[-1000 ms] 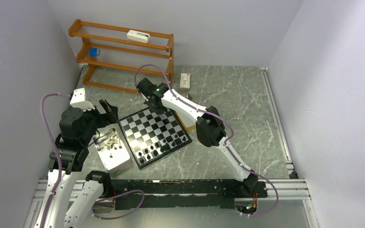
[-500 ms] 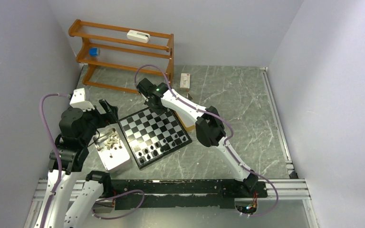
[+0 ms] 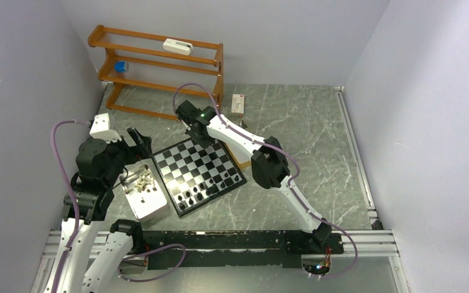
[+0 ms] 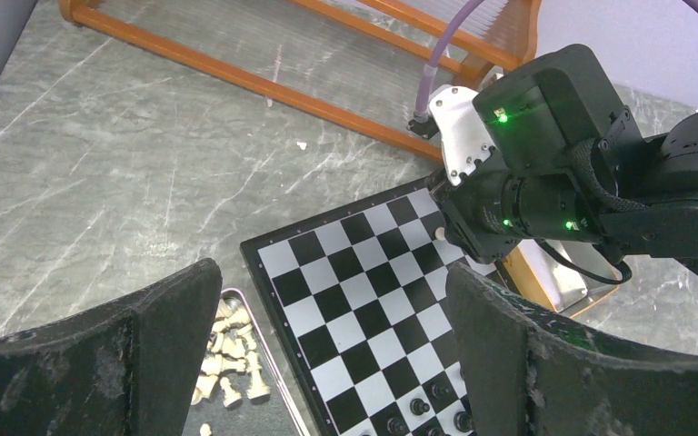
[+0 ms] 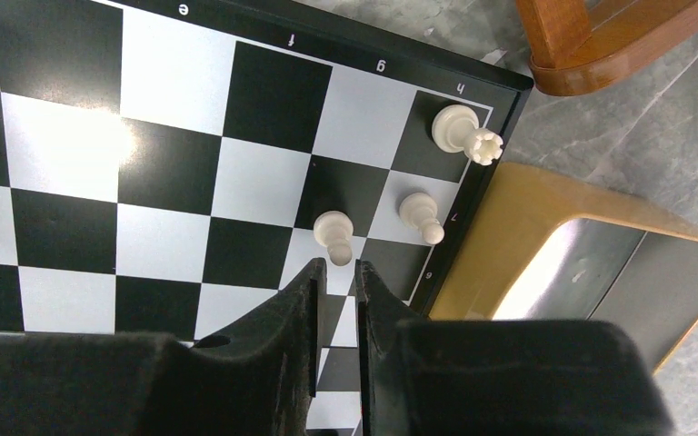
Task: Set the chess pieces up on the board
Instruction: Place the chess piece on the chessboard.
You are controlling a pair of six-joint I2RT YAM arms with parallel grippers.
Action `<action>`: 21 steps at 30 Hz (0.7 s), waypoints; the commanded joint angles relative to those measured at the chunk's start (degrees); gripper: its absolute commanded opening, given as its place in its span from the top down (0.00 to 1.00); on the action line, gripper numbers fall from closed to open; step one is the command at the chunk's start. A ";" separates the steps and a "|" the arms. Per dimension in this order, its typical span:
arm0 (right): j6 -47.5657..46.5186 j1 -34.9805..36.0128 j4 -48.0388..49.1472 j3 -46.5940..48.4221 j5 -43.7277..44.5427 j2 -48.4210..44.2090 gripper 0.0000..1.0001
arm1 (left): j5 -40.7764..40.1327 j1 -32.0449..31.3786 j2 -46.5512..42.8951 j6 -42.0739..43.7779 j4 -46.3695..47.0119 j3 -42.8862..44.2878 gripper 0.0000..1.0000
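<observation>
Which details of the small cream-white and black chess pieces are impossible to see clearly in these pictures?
- Top view: black chess pieces on the checkered board too small to identify.
- Left wrist view: cream-white pieces in the metal tray partly hidden by the left gripper finger.
- Right wrist view: the right gripper covers the nearest squares.

Rack: wooden rack (image 3: 159, 67) stands at the back left.
On it: white box (image 3: 178, 46) up top, blue object (image 3: 120, 66) lower.
Floor: small carton (image 3: 238, 104) just beside the rack.
</observation>
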 commanded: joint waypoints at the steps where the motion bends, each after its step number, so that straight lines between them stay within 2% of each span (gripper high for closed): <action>1: -0.57 -0.05 -0.11 2.24 0.95 1.77 0.78 | -0.67 -0.37 -0.65 0.30 -0.27 0.51 0.02; 14: -0.66 -0.03 3.38 0.46 1.64 1.45 0.86 | -0.54 -0.41 -0.73 0.38 -0.11 0.47 0.02; 21: -0.41 -0.03 3.94 -0.40 1.57 1.35 0.86 | -0.53 -0.45 -0.74 0.38 -0.09 0.46 0.02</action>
